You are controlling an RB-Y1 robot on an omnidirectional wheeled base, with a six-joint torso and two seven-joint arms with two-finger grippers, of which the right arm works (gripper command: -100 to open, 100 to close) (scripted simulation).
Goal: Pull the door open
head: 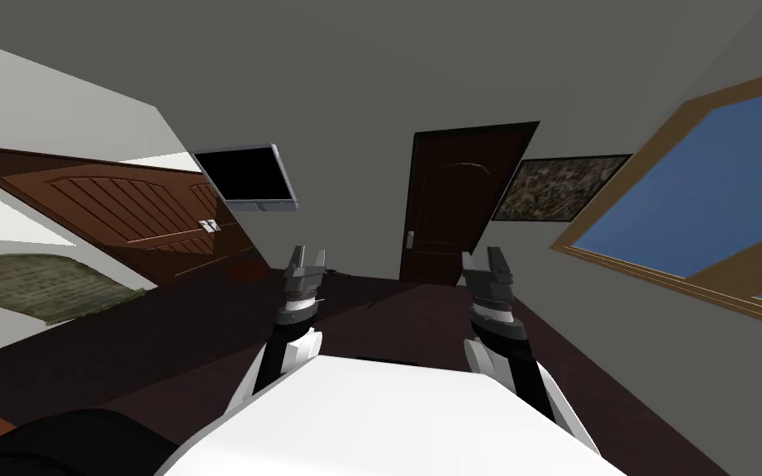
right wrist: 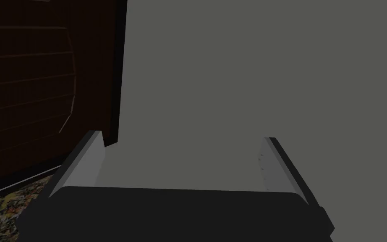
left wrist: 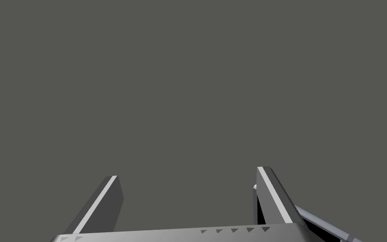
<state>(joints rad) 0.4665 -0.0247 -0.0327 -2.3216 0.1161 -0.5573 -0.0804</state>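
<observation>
Right gripper (right wrist: pixel 183 138) with jaws apart faces a grey wall (right wrist: pixel 264 75), dark door (right wrist: pixel 41 84) alongside.

Home, wooden door (head: pixel 445 207), wall television (head: pixel 247 176), framed picture (head: pixel 557 188)

Bare dark floor (head: pixel 388 306) across mid-frame, free up to the shut brown door (head: pixel 454 207) at upper centre. Free gaps between the spread fingers of left gripper (head: pixel 309 253) and right gripper (head: pixel 484 256). At left, brown double doors (head: pixel 140 215) closing off that side.
</observation>
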